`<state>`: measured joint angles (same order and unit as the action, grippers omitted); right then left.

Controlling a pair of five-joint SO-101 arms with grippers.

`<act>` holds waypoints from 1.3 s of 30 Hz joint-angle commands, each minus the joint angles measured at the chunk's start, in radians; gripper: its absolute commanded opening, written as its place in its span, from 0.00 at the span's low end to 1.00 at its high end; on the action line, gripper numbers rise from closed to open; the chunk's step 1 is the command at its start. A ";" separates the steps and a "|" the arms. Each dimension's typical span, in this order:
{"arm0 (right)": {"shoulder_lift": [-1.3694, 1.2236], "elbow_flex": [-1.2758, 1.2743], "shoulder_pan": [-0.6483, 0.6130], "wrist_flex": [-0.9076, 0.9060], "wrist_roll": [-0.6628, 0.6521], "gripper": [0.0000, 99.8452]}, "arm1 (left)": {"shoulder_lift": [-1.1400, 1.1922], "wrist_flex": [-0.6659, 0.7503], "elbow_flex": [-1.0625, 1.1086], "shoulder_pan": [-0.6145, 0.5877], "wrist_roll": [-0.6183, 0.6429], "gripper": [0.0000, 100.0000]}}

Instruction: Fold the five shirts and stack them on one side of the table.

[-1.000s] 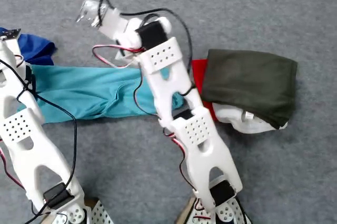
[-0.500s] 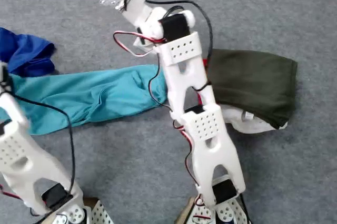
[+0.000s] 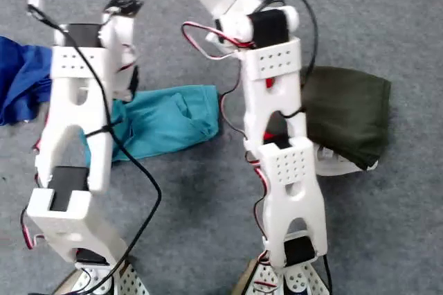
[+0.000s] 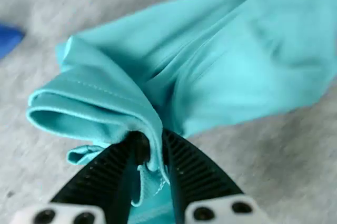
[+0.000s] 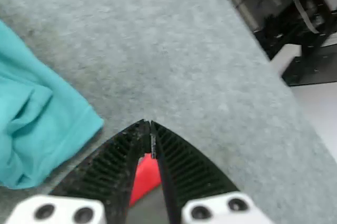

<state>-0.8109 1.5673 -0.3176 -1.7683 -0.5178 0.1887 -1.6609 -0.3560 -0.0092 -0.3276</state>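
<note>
Left of centre on the grey tabletop [image 3: 387, 25], a teal shirt [image 3: 173, 120], rumpled and partly gathered, with its left part hidden under the left arm [image 3: 76, 122]. Clamped on a bunched fold of that shirt, the hem rolled over just past the tips, the left tool [image 4: 150, 141], with black ribbed fingers [image 4: 192, 169] pressing the cloth from both sides. At the far left edge of the tabletop, a blue shirt [image 3: 21, 80] in a loose heap, close to the teal one; touching it or not, impossible to tell behind the arm. On the right side, a folded dark green shirt [image 3: 346, 111] lying flat on top of a pile, with a white shirt [image 3: 339, 163] showing beneath its near edge and a red shirt [image 5: 143, 177] peeking out at its left side, mostly covered by the right arm [image 3: 287, 163]. Up by the far edge of the tabletop, over bare grey surface, the right tool [image 5: 148, 124], tips pressed together with nothing caught between them. Past those tips in the right wrist view, a corner of the teal shirt to one side and the red patch lower down, neither touched by the tool.
</note>
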 commanded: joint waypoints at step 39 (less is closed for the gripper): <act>0.180 0.036 0.242 -0.017 -0.049 0.00 | 0.211 0.110 -0.391 0.178 0.482 0.22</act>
<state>-0.7066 1.5673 -0.0844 -1.7683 -0.5562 0.4634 -1.4983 -0.6276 0.2409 0.1557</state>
